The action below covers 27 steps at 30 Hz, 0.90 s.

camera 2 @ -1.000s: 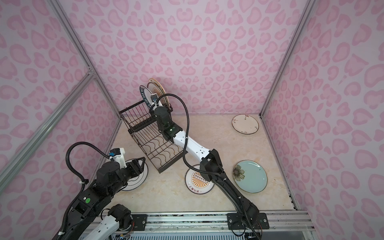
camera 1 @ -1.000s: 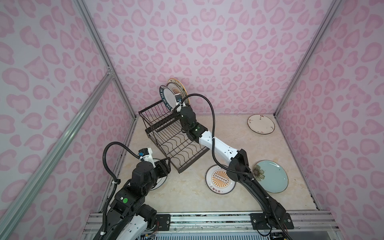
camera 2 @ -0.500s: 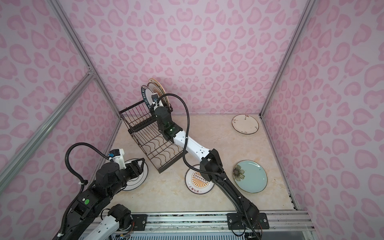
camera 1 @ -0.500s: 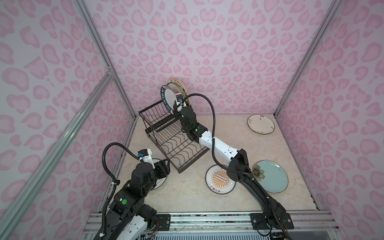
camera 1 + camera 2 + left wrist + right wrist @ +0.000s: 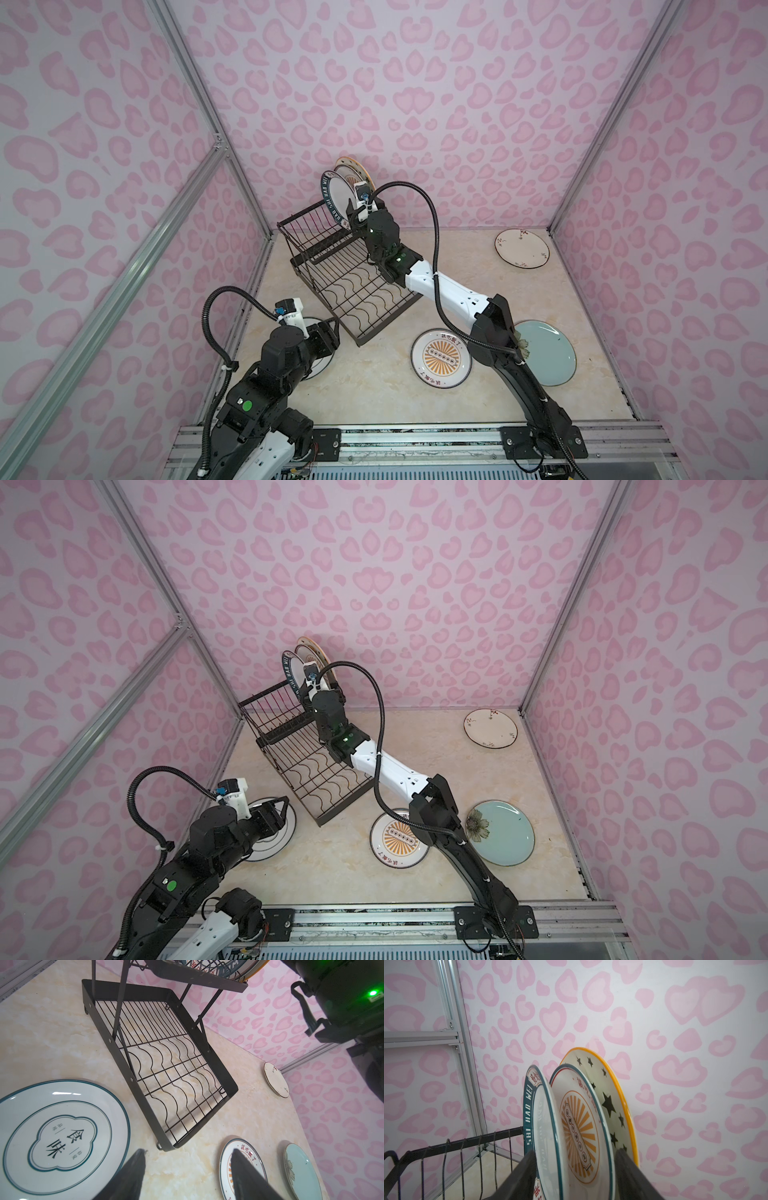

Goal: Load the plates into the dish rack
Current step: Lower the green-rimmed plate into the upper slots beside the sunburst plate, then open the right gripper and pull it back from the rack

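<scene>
The black wire dish rack [image 5: 353,286] stands at the back left. Three plates stand upright in its raised tier: a lettered-rim plate [image 5: 529,1103], a sunburst plate [image 5: 577,1118] and a yellow-rimmed star plate [image 5: 613,1093]. My right gripper [image 5: 574,1167] is open, with one finger on each side of the lettered and sunburst plates and not pressing on them. My left gripper [image 5: 188,1151] hangs open and empty over the table, between a white dark-rimmed plate [image 5: 62,1126] and a flat sunburst plate [image 5: 226,1159].
A pale blue-green plate [image 5: 548,353] lies at the right beside the right arm's elbow. A white floral plate [image 5: 521,248] lies in the back right corner. The rack's lower wavy-wire tray [image 5: 172,1076] holds nothing. Pink patterned walls close in three sides.
The right gripper's jaws have opened off the lettered-rim plate, which now stands in the rack's raised tier. The left arm has barely shifted.
</scene>
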Each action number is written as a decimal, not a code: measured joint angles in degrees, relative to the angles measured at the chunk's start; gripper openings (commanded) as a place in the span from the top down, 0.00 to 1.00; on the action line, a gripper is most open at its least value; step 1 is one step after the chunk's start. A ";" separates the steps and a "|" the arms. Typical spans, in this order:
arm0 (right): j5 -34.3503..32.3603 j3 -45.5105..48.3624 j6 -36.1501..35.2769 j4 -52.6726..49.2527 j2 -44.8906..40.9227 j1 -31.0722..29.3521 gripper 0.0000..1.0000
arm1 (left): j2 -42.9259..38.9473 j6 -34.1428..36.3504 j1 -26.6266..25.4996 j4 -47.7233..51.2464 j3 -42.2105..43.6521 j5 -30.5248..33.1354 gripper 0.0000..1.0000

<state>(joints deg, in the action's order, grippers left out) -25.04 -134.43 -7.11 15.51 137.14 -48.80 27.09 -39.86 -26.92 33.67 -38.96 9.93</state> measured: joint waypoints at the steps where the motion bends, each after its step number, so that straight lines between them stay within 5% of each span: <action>1: 0.02 1.40 -0.07 0.39 -0.98 0.00 0.38 | 0.02 0.00 0.00 0.15 -0.11 0.00 0.33; 17: 0.87 26.62 -4.33 12.90 -22.45 -0.24 0.32 | 2.40 1.07 0.00 0.31 -1.90 -1.01 0.33; 27: 5.38 46.21 -0.63 6.54 -42.36 7.50 0.35 | 7.72 2.34 0.00 -4.68 -1.29 -2.95 0.34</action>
<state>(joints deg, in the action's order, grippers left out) -19.66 -88.23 -7.75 22.04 94.78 -41.30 34.81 -37.52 -26.92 28.99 -40.25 6.98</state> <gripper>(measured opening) 0.655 0.661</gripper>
